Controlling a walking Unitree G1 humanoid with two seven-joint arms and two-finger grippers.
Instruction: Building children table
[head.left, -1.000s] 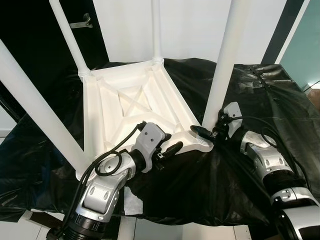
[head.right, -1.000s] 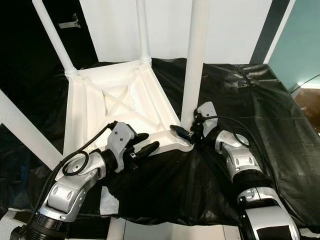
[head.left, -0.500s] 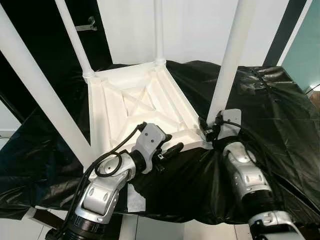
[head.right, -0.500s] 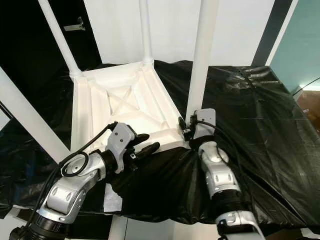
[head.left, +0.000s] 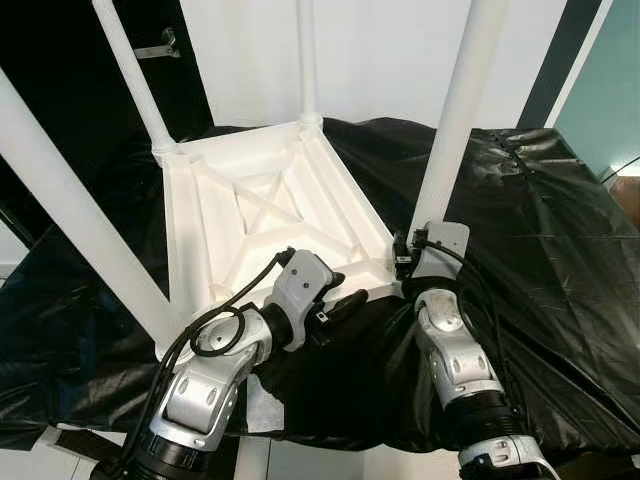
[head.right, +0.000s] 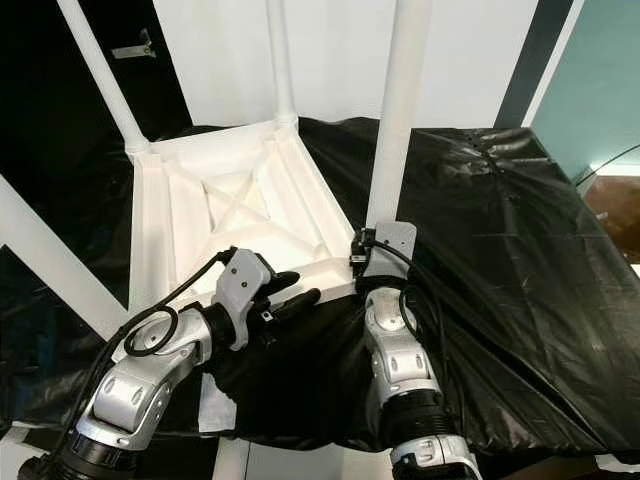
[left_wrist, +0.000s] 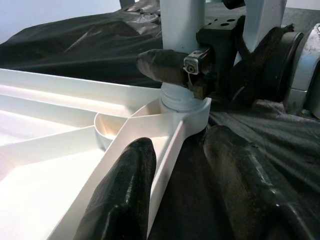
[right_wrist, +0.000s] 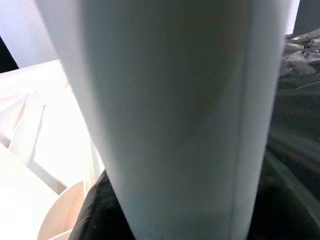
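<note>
White children's table (head.left: 262, 215) lies upside down on black sheet (head.left: 540, 230), four legs up. Right gripper (left_wrist: 172, 67) at base of near-right leg (head.left: 452, 120); one finger wraps the leg just above its socket; how far its jaws stand apart cannot be told. Left gripper (head.left: 335, 300) straddles the tabletop's near edge, jaws spread wide, holding nothing, the leg socket straight beyond its fingertips.

White plastic children's table (head.left: 270, 215) lies upside down, four legs (head.left: 455, 110) upright.
</note>
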